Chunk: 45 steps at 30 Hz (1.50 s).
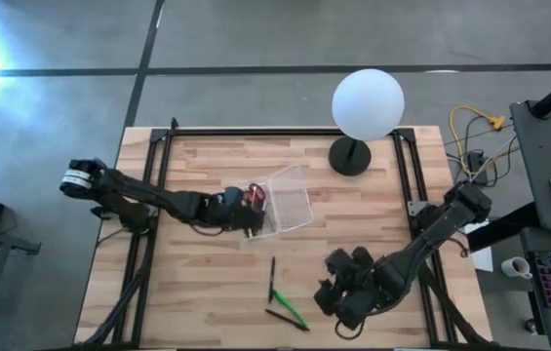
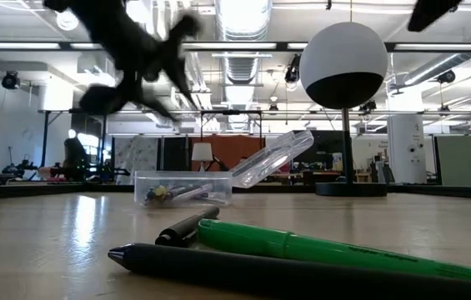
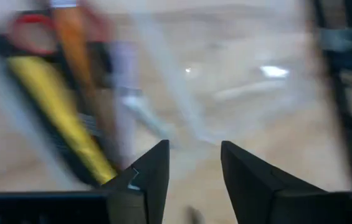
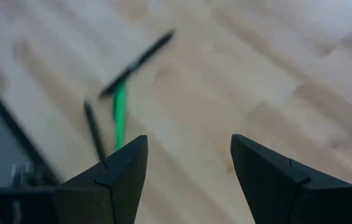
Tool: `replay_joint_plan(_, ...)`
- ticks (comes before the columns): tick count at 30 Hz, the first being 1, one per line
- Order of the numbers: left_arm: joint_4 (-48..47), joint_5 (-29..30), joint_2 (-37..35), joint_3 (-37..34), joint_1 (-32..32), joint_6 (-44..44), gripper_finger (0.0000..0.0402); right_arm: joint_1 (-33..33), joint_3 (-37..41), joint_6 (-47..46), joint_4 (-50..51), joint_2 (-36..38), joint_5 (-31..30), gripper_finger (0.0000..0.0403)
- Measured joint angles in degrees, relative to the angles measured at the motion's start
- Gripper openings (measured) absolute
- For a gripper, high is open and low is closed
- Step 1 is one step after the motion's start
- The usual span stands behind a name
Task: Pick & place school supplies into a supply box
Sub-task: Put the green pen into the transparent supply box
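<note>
Pens lay nearest my low camera: a bright green plastic pen (image 2: 335,250) crossed over a long dark pen (image 2: 243,268), with a second, shorter dark pen (image 2: 187,227) just behind them on the pale wooden slatted table (image 1: 197,292). From above, I saw these three near the front edge of the table, the green one (image 1: 289,307) touching the long dark one (image 1: 284,318) and the shorter dark one (image 1: 273,270) a little farther in.

My right gripper (image 1: 338,292) hung over the table just beside those pens, on their right, and its jaws stood released and wide apart with nothing between them; its wrist camera looked down past the fingers (image 4: 123,171) at the green pen (image 4: 119,115) and the two dark ones.

Farther back, at mid-table, sat the small transparent rectangular plastic supply box (image 1: 290,203), its hinged clear lid (image 2: 273,158) tilted up and open. Several supplies already lay inside: I could make out a yellow pen (image 3: 60,118), an orange pen (image 3: 79,62) and a red scissors handle (image 3: 32,25), though that view was smeared.

My left gripper (image 1: 253,222) was at the box's left end, above it, jaws parted with a narrow gap and gripping nothing.

Behind the box, at the table's far edge, stood a white globe lamp (image 1: 367,103) on a round black base (image 1: 350,156).
</note>
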<state>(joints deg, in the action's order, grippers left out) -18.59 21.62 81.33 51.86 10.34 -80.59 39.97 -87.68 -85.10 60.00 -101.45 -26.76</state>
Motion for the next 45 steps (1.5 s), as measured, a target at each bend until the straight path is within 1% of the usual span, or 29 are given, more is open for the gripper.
replay_joint_plan(3,0.1,5.1,-0.3,4.7,6.7,1.3,0.0128,0.0,0.0,5.9,-4.8,-2.7,5.5,0.0221)
replay_joint_plan(6,0.0,11.1,0.4,9.2,14.8,2.1,0.0129,-0.4,0.0,11.2,-12.0,-6.7,10.8,0.0221)
replay_joint_plan(9,-1.6,17.0,1.5,12.8,22.0,2.1,0.0129,-0.9,-0.7,13.1,-17.8,-10.8,14.0,0.0221)
replay_joint_plan(12,-5.9,20.6,2.6,15.8,26.5,0.7,0.0129,-1.2,-3.8,13.3,-18.4,-14.9,14.4,0.0221)
replay_joint_plan(14,-8.5,21.5,3.0,17.4,28.9,0.6,0.0129,-1.7,-6.2,13.8,-18.4,-17.6,13.1,0.0221)
replay_joint_plan(16,-10.2,21.9,3.4,18.5,30.4,0.6,0.0129,-2.3,-8.5,14.4,-18.4,-20.4,10.6,0.0221)
replay_joint_plan(18,-10.6,22.0,3.4,18.7,31.7,0.6,0.0129,-3.2,-10.9,14.7,-18.3,-23.2,9.7,0.0221)
replay_joint_plan(23,-10.8,22.0,3.4,18.4,33.8,0.6,0.0129,-5.2,-17.0,14.6,-16.8,-30.5,10.1,0.0221)
replay_joint_plan(26,-10.8,22.0,3.4,18.3,34.9,0.6,0.0129,-5.8,-21.3,10.5,-9.3,-34.6,8.6,0.0221)
replay_joint_plan(29,-10.9,22.0,3.4,18.2,35.9,0.6,0.0129,-6.0,-24.9,10.5,-4.8,-37.5,8.9,0.021)
replay_joint_plan(31,-11.0,22.0,3.4,18.2,36.4,1.5,0.0129,-6.1,-26.9,11.3,-2.8,-39.0,9.8,0.019)
replay_joint_plan(33,-11.3,22.0,3.4,18.2,37.0,2.5,0.0129,-6.1,-27.8,11.1,-1.5,-39.9,9.7,0.0159)
replay_joint_plan(36,-12.6,21.9,3.4,18.2,37.4,2.2,0.0129,-6.1,-27.7,8.2,-0.2,-40.2,9.3,0.0098)
replay_joint_plan(39,-15.0,20.1,3.4,18.2,37.6,2.0,0.0129,-6.5,-27.5,7.7,0.1,-40.2,9.8,0.0034)
replay_joint_plan(40,-16.2,18.8,3.4,18.2,37.7,2.1,0.0129,-6.7,-27.4,7.8,0.2,-40.0,10.5,0.0028)
replay_joint_plan(43,-21.9,11.1,3.3,18.2,38.4,2.0,0.0129,-7.6,-27.3,4.9,0.6,-38.6,12.5,0.0028)
replay_joint_plan(45,-25.8,7.5,3.3,18.1,39.6,0.7,0.0129,-7.8,-27.0,2.3,0.9,-37.0,11.1,0.0028)
